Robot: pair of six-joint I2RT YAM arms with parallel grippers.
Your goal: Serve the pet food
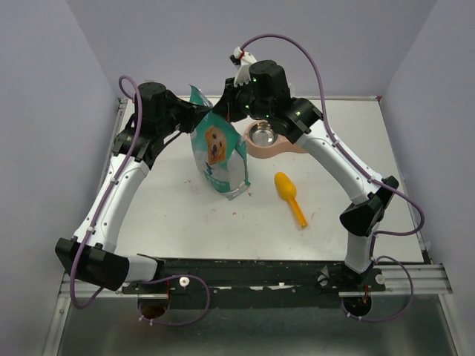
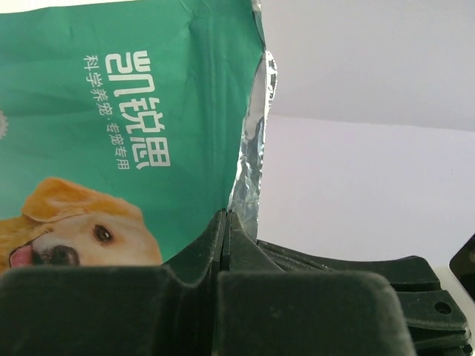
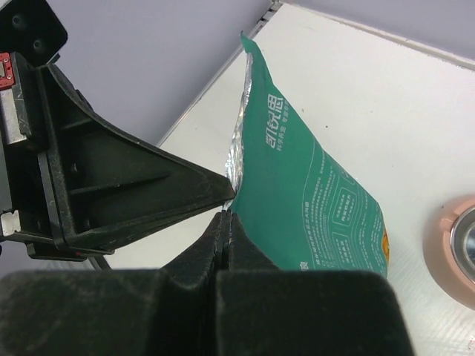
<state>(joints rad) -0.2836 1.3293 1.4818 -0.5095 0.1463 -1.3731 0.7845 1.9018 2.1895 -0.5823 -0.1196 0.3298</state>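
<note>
A teal bag with a dog picture (image 1: 217,157) stands upright near the table's middle back. My left gripper (image 1: 194,119) is shut on the bag's top edge; the left wrist view shows the bag's front (image 2: 126,126) and silver inner lip. My right gripper (image 1: 231,110) is shut on the same top edge from the other side; the right wrist view shows the bag's back (image 3: 312,193) and the left gripper's fingers (image 3: 148,185) opposite. No kibble shows; it is hidden. The orange scoop (image 1: 290,197) lies on the table right of the bag. A metal bowl in a pink holder (image 1: 261,136) sits behind.
The pink bowl holder's rim shows at the right edge of the right wrist view (image 3: 445,245). Purple walls enclose the table on three sides. Both arms arch over the table's left and right sides.
</note>
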